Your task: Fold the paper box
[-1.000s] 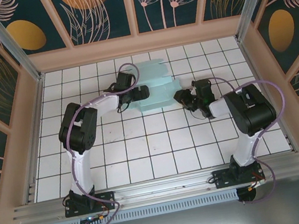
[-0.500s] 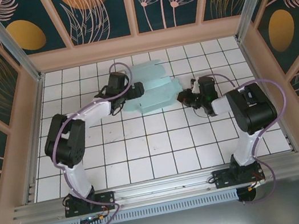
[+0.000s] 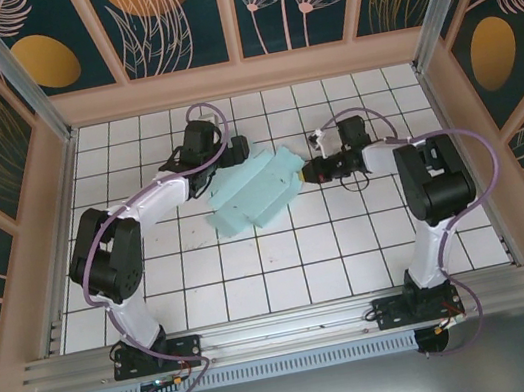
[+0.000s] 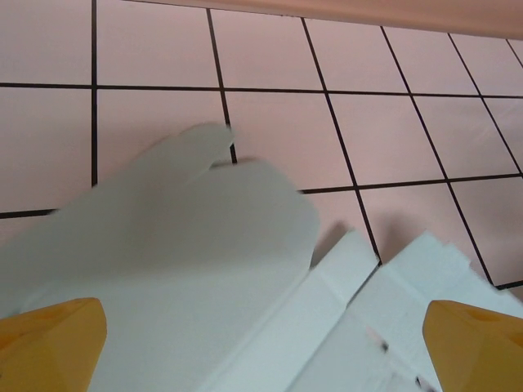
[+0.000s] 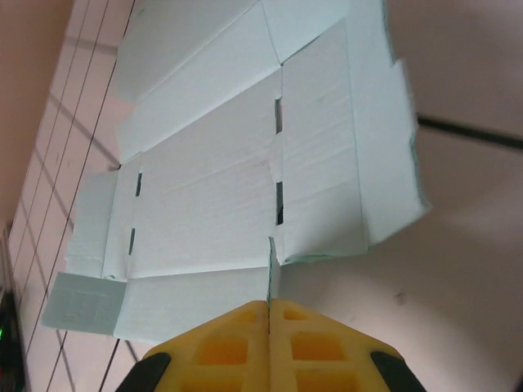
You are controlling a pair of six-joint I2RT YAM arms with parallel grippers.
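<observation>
White-tiled worktop (image 3: pixel 351 241) inside a booth of teal floral wall panels (image 3: pixel 170 19), both arms reaching in from the near edge.

Right jaws: closed flat. A thin upright edge of card runs into the seam between the yellow pads (image 5: pixel 319 343), which reads as a pinch on a flap of the pale mint, flat, flapped thin-card paper box (image 3: pixel 256 189), at the end nearest the right arm.

Left jaws: spread wide, yellow fingertips (image 4: pixel 49 343) either side of the card at its other end, over the rounded tabs. Can't tell from the wrist view whether they touch it.

The paper box lies opened out, toward the far side of the worktop, skewed diagonally between the two arms. It's mostly flat on the tiles. The pinched flap is lifted, and the rounded tabs look slightly raised too.

Handling, my read:
- Very light, floppy across the panels, stiff only along the scored creases.
- Pushed from one side it will likely slide on the smooth tile rather than fold — pin one end while the other works.
- Slots and tabs look easy to kink or tear.
- Take hold at flap edges close to a score line — not mid-panel, not on the thin tabs.
- Light pinch should do.
</observation>
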